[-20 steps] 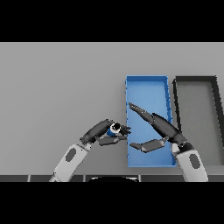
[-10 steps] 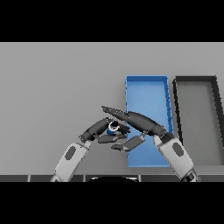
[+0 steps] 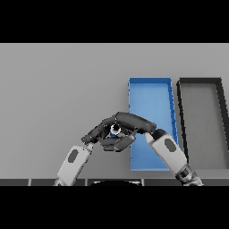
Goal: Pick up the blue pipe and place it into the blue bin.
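Both hands meet left of blue bin. Left hand and right hand both curl around blue pipe. Grey table; dark bin right.

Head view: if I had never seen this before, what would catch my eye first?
Probably the two dark hands meeting near the table's front middle: the left hand and the right hand close together around a small blue pipe, of which only a bit shows between them. Next, the bright blue bin just to their right, with a dark bin beside it further right.
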Controlling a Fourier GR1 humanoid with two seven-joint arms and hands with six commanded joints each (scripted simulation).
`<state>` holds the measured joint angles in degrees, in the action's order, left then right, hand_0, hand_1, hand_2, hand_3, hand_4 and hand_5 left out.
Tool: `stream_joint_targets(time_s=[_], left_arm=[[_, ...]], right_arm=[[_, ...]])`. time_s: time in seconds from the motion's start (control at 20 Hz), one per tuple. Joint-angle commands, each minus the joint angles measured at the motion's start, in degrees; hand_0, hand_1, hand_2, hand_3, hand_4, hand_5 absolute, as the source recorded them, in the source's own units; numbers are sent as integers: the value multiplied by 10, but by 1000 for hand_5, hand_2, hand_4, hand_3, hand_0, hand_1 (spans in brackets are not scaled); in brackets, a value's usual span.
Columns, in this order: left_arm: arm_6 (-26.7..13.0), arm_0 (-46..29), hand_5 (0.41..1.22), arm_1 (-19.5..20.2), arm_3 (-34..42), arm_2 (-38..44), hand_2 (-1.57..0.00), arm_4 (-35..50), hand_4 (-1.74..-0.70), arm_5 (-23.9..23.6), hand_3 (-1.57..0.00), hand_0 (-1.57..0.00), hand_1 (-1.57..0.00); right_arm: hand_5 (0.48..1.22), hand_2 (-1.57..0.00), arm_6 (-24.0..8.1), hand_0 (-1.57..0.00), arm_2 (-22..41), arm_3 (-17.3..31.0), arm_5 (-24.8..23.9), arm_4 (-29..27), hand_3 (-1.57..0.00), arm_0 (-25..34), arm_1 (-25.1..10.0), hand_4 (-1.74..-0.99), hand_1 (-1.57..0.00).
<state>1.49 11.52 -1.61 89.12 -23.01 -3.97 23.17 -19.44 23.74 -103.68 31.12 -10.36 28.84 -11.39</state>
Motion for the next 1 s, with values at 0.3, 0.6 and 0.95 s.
stream_joint_targets(time_s=[0.3, 0.6, 0.95], left_arm=[[1, -4, 1221, -10, 13, 1, -1549, -6, -1717, 13, -1372, -1571, -1571], [10, -5, 1221, -15, 16, 7, -1561, -16, -1735, 7, -1434, -1571, -1571], [32, -7, 1221, 3, 14, 12, -684, -49, -1319, 31, -538, -752, -700]], right_arm=[[996, -1418, 62, -1413, -1, 9, -5, 2, -1350, -10, 29, -1474, -1417], [1162, -1531, 28, -1530, -10, -7, -2, -20, -1513, -28, 58, -1492, -1531], [1209, -1563, 14, -1562, -19, -8, -3, 3, -1559, -38, 87, -1497, -1563]])
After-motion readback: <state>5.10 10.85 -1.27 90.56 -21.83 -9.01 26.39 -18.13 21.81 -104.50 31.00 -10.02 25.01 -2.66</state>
